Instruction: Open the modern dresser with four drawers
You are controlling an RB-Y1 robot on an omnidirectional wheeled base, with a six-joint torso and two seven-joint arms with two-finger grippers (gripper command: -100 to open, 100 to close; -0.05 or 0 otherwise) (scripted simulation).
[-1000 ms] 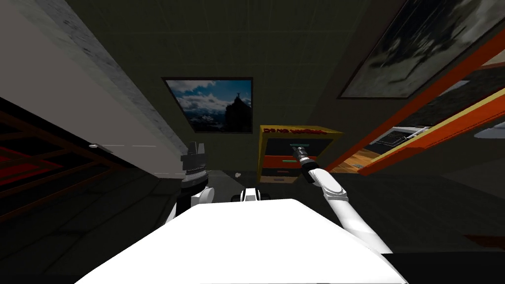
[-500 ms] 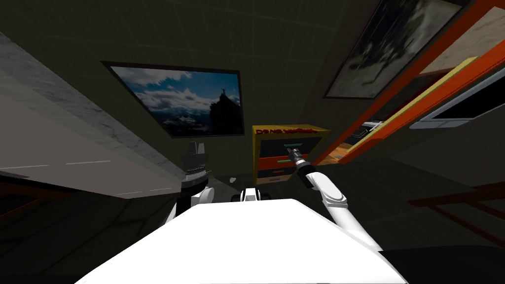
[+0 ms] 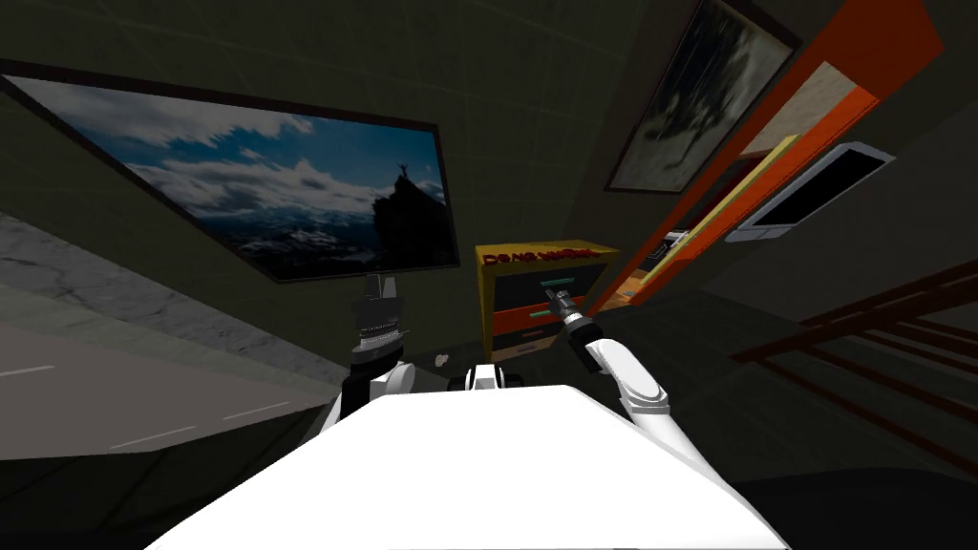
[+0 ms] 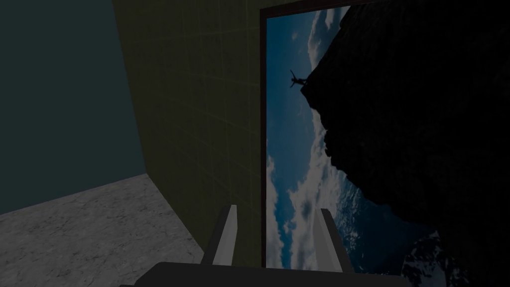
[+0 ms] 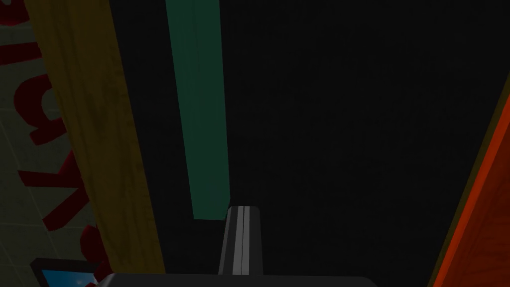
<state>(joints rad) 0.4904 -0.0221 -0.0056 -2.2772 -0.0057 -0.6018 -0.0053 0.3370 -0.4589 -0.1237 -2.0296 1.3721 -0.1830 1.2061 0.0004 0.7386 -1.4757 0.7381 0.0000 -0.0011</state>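
The dresser [image 3: 535,286] stands on the floor against the dark wall, ahead of me and a little to the right, just beside an orange door frame [image 3: 888,48]. It has a yellow frame with red letters on its top, a dark top drawer [image 5: 348,124], an orange drawer [image 3: 511,320] under it and another dark one lower down. The right claw [image 5: 242,234] is stretched out to the top drawer. Its two fingers are pressed together with nothing between them, and their tip is just beside the end of the green handle [image 5: 199,109], not around it. Whether the tip touches the dark front, I cannot tell. The left claw [image 4: 276,239] is raised upright on my left side, well apart from the dresser, and its fingers are spread and hold nothing.
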